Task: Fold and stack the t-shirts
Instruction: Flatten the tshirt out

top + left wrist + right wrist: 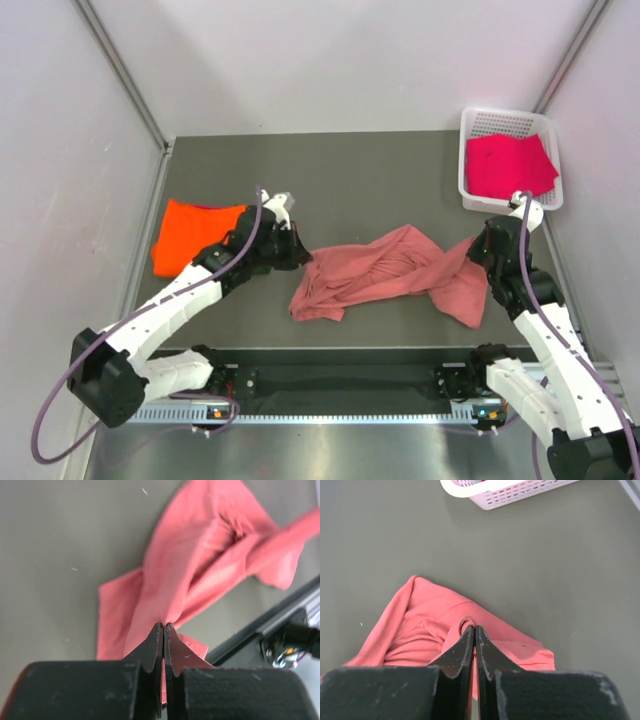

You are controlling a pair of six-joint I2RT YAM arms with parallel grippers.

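Note:
A salmon-pink t-shirt (390, 270) lies crumpled and twisted across the middle of the table, stretched between both arms. My left gripper (303, 256) is shut on its left end; in the left wrist view the cloth (200, 565) is pinched between the closed tips (164, 626). My right gripper (478, 246) is shut on its right end, where a fold of pink fabric (425, 620) bunches at the tips (474, 628). A bright orange t-shirt (190, 232) lies folded at the far left. A magenta t-shirt (508, 165) sits in the basket.
The white mesh basket (478, 122) stands at the back right corner; its rim (495, 495) shows in the right wrist view. A black rail (340, 380) runs along the near table edge. White walls enclose the table on three sides.

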